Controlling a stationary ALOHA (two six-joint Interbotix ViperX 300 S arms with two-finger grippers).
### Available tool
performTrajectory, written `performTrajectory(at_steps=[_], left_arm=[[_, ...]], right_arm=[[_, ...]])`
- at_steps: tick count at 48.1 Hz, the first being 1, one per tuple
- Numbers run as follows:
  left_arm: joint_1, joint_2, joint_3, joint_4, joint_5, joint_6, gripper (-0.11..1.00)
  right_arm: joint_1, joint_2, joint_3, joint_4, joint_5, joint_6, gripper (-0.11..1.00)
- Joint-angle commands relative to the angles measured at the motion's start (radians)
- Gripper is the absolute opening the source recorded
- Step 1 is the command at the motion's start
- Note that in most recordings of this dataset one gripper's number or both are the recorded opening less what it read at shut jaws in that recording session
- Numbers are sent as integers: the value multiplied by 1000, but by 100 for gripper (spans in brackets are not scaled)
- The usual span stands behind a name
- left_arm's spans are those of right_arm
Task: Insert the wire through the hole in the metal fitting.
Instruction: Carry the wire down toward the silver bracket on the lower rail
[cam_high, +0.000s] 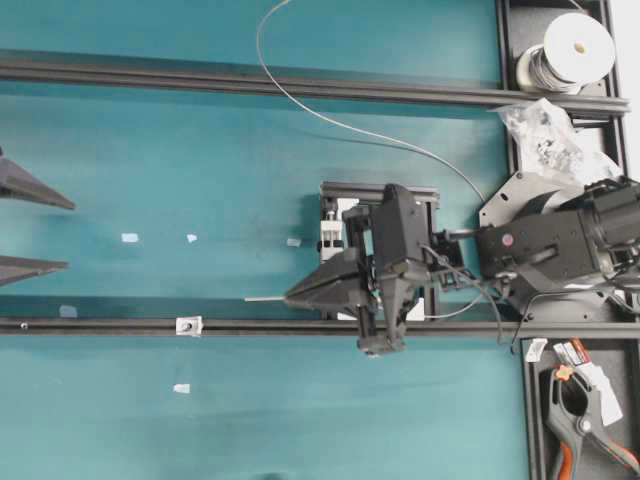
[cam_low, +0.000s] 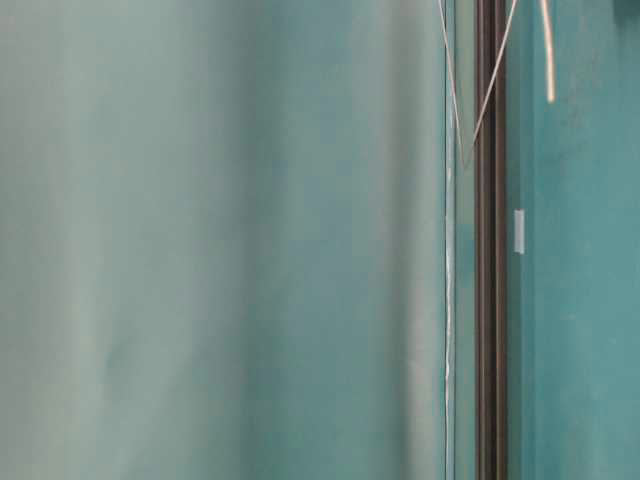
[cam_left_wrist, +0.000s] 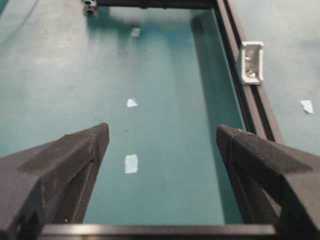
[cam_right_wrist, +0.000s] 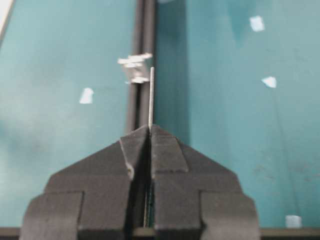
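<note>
- Overhead: our right gripper (cam_high: 300, 296) is clenched on the wire (cam_high: 262, 298), whose short straight end pokes toward the fitting (cam_high: 188, 325) sitting on the black rail (cam_high: 90, 325) near the mat's lower edge. We judge the tip must drop toward the rail and line up with the hole before we push it in.
- Table level: only thin wire strands (cam_low: 448, 300) beside a dark rail; no fitting visible.
- Left wrist: our left gripper (cam_left_wrist: 162, 145) is spread wide and empty; the fitting (cam_left_wrist: 251, 62) lies on the rail ahead, with bare mat between.
- Right wrist: the wire tip (cam_right_wrist: 151, 97) sits just right of the fitting (cam_right_wrist: 134, 68), so we nudge left slowly.
</note>
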Motion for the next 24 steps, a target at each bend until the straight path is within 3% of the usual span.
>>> performTrajectory(at_steps=[1,13,24], left_arm=[[-12,6,-2,-2,-25,-6,77],[-44,72,0,-2,-87,-8,77],[-75,127,-17,-3,-127,-11,77]], right_arm=[[25,8,2,34,-48,-3,-1],[101,109,17,183,-178,-35,-1],[193,166,11,333,-284,-124,-1]])
